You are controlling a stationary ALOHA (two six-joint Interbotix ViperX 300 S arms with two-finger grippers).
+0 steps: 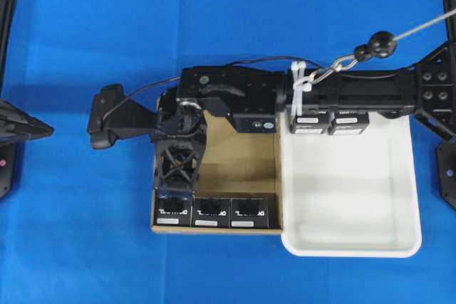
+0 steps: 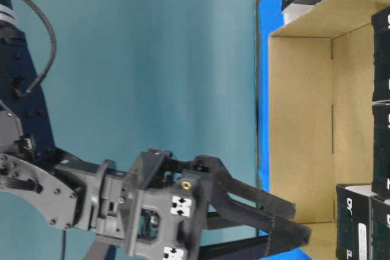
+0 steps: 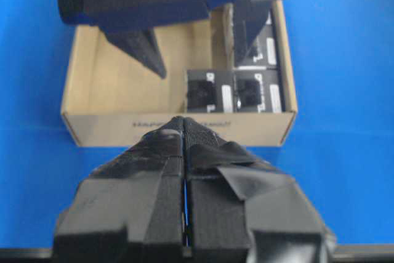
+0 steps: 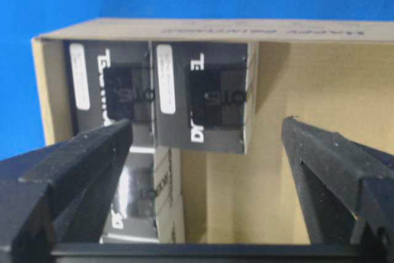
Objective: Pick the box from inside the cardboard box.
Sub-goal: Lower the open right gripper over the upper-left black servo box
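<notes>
The cardboard box lies mid-table, and three black boxes line its front wall. My right gripper points down into the carton's left end, jaws wide open and empty. In the right wrist view the right gripper has one black box just ahead of its tips, against the top wall. Another box sits beside that one. A third lies next to the left finger. My left gripper rests shut left of the carton, nothing in it.
A white tray touches the carton's right side. Two black boxes stand at its far end, partly under the right arm. The right arm spans the carton's far half. Blue cloth covers the table.
</notes>
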